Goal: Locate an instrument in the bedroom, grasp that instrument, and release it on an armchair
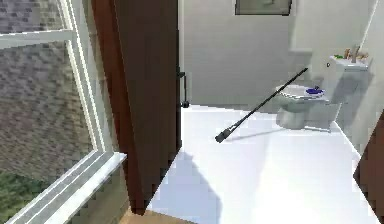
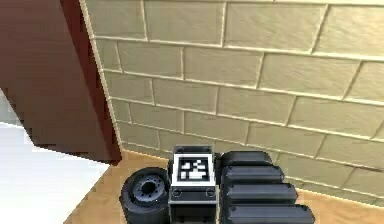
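Instrument: place cannot be told. Brick wall (image 2: 260, 70) just beyond the jaws; brown door (image 2: 60, 80) beyond them, toward the arm side view's left. Forward view: window (image 1: 50, 100), toilet (image 1: 300, 108), long dark rod (image 1: 262, 104) slanting beside toilet. Jaws' dark body beside the marker square (image 2: 195, 168); fingers unresolved, hold cannot be told.

No text can be read; the white square (image 2: 195, 167) on the arm (image 2: 252, 186) bears only black marks.
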